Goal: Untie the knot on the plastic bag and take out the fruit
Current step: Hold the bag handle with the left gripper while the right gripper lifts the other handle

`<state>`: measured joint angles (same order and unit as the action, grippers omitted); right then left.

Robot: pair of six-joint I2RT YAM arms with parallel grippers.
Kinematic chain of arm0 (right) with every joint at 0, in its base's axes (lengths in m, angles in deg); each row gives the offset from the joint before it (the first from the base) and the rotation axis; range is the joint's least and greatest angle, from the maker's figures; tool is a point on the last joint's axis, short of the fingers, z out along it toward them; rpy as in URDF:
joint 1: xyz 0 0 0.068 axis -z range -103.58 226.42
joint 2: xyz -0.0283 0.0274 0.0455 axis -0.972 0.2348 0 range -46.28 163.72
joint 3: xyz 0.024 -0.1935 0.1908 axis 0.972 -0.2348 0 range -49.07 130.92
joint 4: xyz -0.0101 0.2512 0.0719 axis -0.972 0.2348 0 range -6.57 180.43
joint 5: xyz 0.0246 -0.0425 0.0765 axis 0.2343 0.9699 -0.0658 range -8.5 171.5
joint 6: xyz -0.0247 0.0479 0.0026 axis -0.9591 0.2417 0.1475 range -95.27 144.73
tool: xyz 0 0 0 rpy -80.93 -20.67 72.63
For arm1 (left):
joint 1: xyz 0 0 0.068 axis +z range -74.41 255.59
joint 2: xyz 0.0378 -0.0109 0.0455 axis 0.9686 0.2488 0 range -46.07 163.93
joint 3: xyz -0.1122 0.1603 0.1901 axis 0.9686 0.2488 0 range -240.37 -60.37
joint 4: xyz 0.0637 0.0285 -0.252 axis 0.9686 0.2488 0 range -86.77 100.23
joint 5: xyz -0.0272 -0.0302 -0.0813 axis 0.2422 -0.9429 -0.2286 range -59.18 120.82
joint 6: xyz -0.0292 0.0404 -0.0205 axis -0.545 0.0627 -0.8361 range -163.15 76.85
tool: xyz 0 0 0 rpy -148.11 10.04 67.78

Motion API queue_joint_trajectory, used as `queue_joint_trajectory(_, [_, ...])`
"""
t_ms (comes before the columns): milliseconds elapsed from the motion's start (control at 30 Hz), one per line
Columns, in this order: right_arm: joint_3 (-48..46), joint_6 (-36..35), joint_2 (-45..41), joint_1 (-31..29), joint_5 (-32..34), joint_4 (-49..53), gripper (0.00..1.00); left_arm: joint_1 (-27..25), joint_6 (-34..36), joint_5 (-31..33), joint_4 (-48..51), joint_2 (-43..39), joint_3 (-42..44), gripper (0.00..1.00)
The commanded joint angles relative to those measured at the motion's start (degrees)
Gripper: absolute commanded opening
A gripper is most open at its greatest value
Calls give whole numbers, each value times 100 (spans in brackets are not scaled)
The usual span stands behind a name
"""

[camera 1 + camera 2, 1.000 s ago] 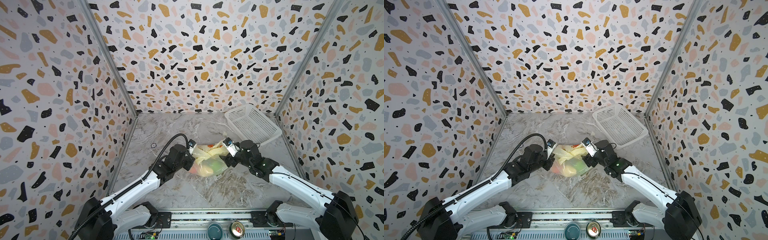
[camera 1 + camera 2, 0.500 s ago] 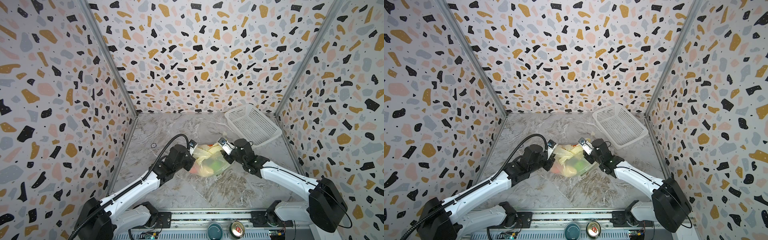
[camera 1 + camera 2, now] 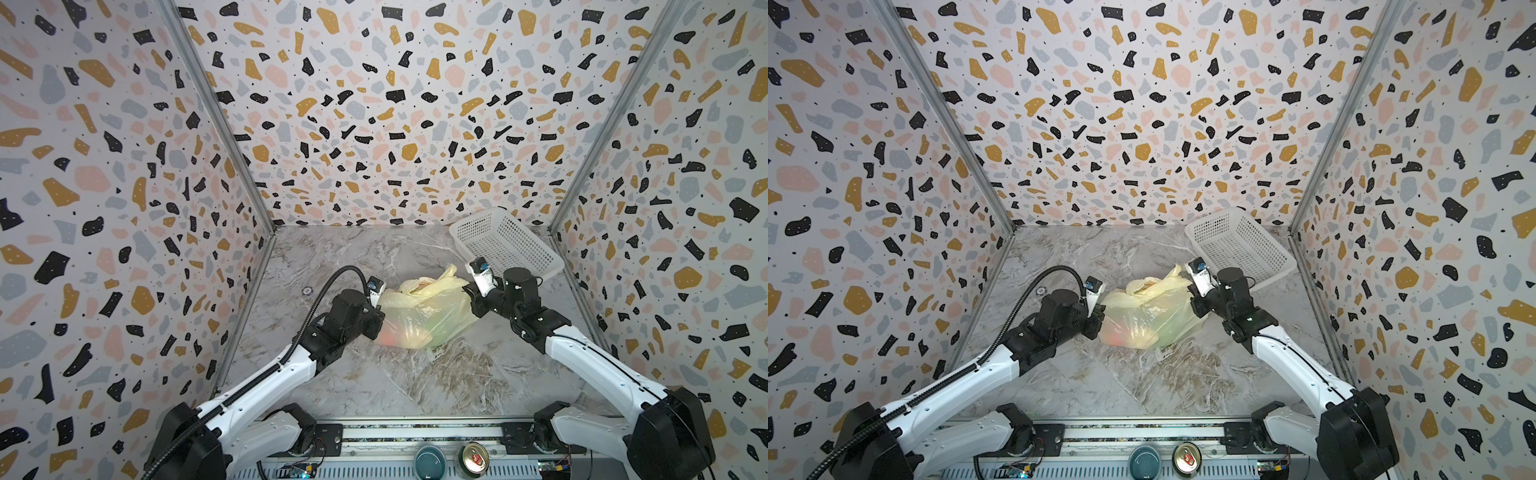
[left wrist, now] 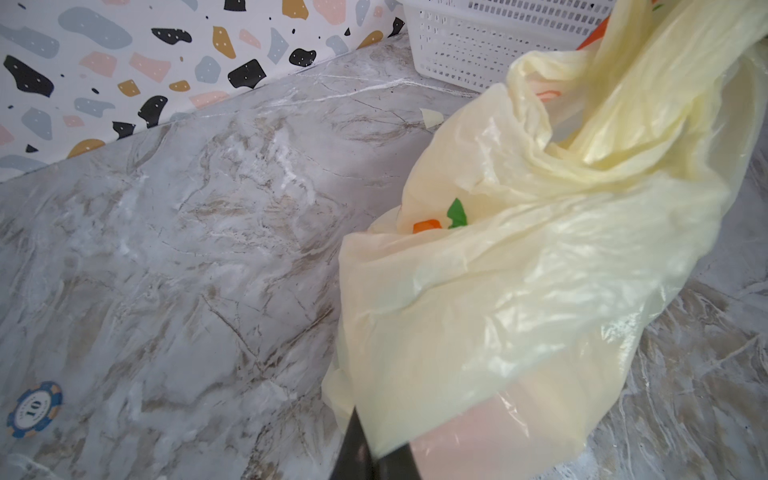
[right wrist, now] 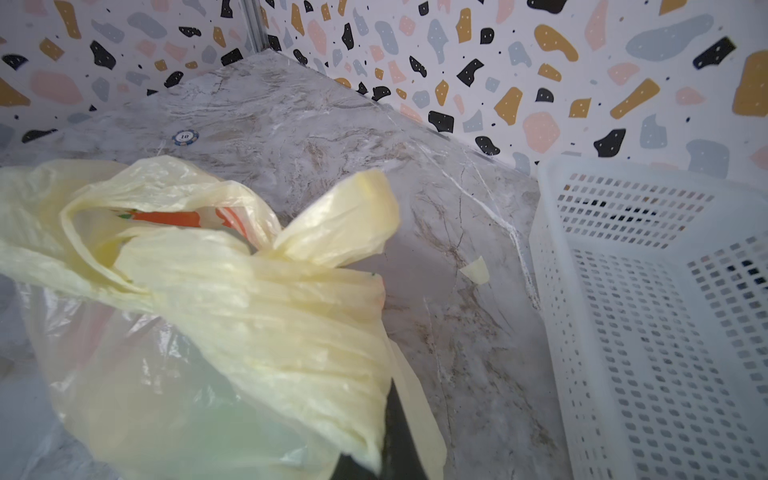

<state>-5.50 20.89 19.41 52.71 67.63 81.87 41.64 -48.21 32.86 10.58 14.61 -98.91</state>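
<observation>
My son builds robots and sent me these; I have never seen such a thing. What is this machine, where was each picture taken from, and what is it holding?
Two white-and-black robot arms stand at the near edge of a marble-patterned table. Two pictures look down from two cameras above; the other two come from cameras on the arms' wrists. On the table lie a pale yellow plastic bag, a white basket and a small poker chip. The left gripper and right gripper are each shut on the plastic bag, at opposite sides. Its knot looks tied, and the fruit shows only as colours through the plastic.
</observation>
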Motion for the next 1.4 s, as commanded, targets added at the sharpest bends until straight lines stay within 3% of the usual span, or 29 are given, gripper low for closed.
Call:
queue_joint_trajectory(0, [-8, 716, -82, 316, -455, 383, 0, 211, -335, -396, -287, 28, 91, 0])
queue_joint_trajectory(200, [-48, 1344, 217, 850, -1057, 416, 0, 293, -254, -581, -185, 252, 46, 0])
queue_joint_trajectory(233, [-59, 1393, 247, 850, -1176, 358, 0, 266, -194, -574, -115, 268, -42, 6])
queue_joint_trajectory(300, [-50, 1484, 314, 840, -1404, 293, 0, 84, -65, -347, 20, 215, -221, 39])
queue_joint_trajectory(367, [-17, 1566, 356, 825, -1517, 279, 0, -247, 143, 139, 165, 61, -394, 57])
queue_joint_trajectory(433, [27, 1600, 371, 800, -1560, 314, 0, -673, 386, 713, 256, -110, -559, 66])
queue_joint_trajectory(567, [105, 1608, 390, 780, -1644, 426, 0, -1438, 874, 1303, 193, -192, -782, 71])
queue_joint_trajectory(700, [156, 1611, 373, 763, -1680, 468, 0, -1870, 1328, 1353, -5, 240, -965, 69])
queue_joint_trajectory(1000, [235, 1631, 349, 718, -1706, 488, 0, -1974, 2113, 585, 110, 1412, -1586, 58])
queue_joint_trajectory(1200, [180, 1679, 303, 700, -1699, 447, 0, -1972, 2238, 789, 155, 1865, -1727, 39])
queue_joint_trajectory(1367, [178, 1715, 278, 696, -1662, 403, 0, -1969, 2320, 944, 88, 1876, -1584, 12])
